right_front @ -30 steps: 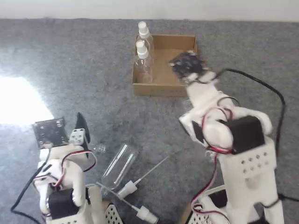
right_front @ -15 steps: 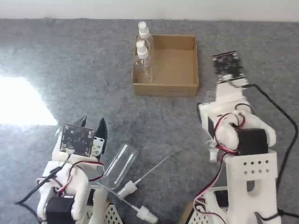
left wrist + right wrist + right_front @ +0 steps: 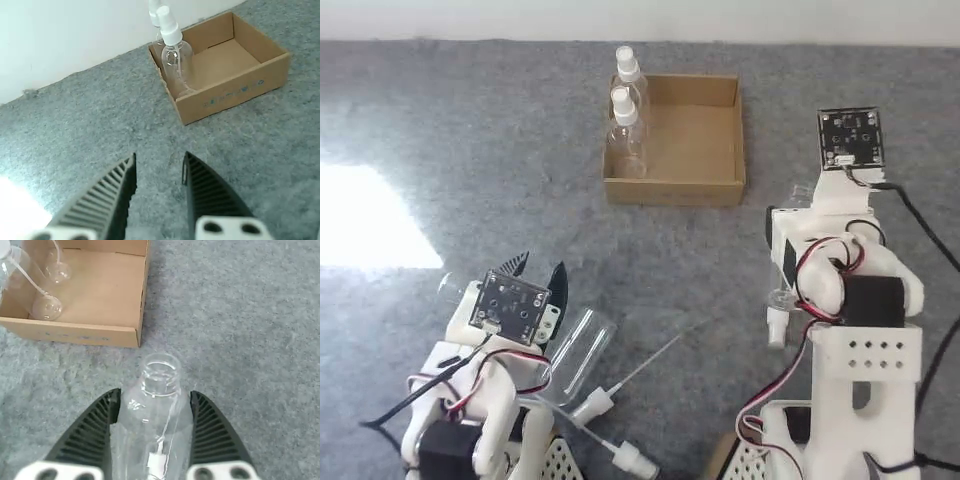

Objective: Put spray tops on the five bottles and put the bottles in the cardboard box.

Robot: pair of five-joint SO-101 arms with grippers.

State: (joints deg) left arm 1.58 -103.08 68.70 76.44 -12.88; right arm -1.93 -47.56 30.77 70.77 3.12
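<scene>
Though capless, bottle (image 3: 152, 412) between right fingers (image 3: 87, 436).

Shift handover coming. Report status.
Left gripper open, empty. Right gripper shut on topless bottle. Two topped bottles in box. One lying bottle, loose tops near left gripper.

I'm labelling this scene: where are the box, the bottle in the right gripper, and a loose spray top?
box (image 3: 680, 192), high view, front wall.
bottle (image 3: 155, 415), right wrist view, clear body below the neck.
spray top (image 3: 592, 405), high view, white head.
</scene>
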